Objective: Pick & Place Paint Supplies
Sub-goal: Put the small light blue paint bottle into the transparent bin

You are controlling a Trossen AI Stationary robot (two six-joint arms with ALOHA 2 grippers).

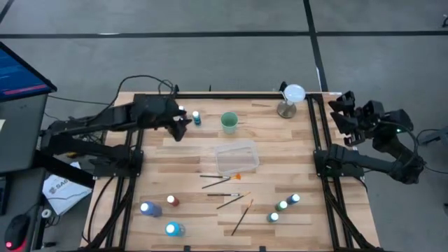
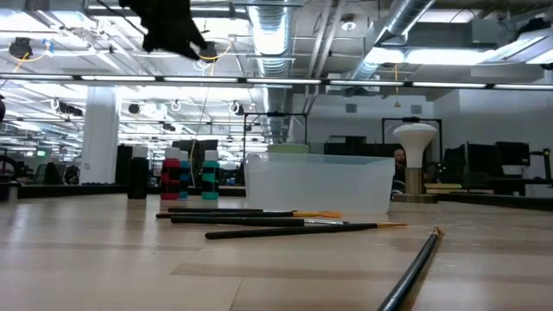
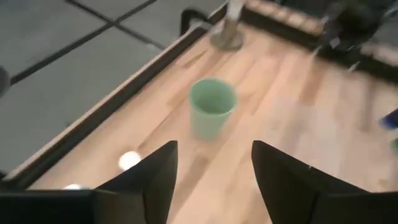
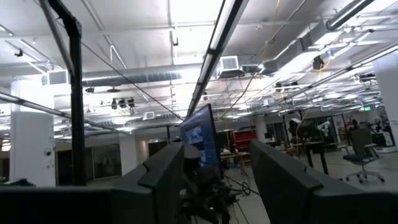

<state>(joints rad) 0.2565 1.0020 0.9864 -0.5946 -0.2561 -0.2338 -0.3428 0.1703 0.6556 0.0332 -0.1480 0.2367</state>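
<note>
Left gripper (image 1: 183,124) hovers above the far left of the counter (image 1: 280,147), fingers parted and empty, just beside a blue paint bottle (image 1: 197,118) and near the green cup (image 1: 229,122). Right gripper (image 1: 344,105) waits raised off the counter's far right edge, fingers apart, holding nothing. Paintbrushes (image 1: 224,183) lie loose just in front of the clear tray (image 1: 236,156); more bottles (image 1: 283,205) stand along the near edge.

So my paint bottles are scattered: blue, red and dark bottles upright near the far edge, a red one (image 1: 172,201) and two blue ones (image 1: 150,208) near-left, two green ones (image 1: 283,206) and a blue one near-right. Thin brushes (image 1: 225,186) lie flat mid-table between them.
</note>
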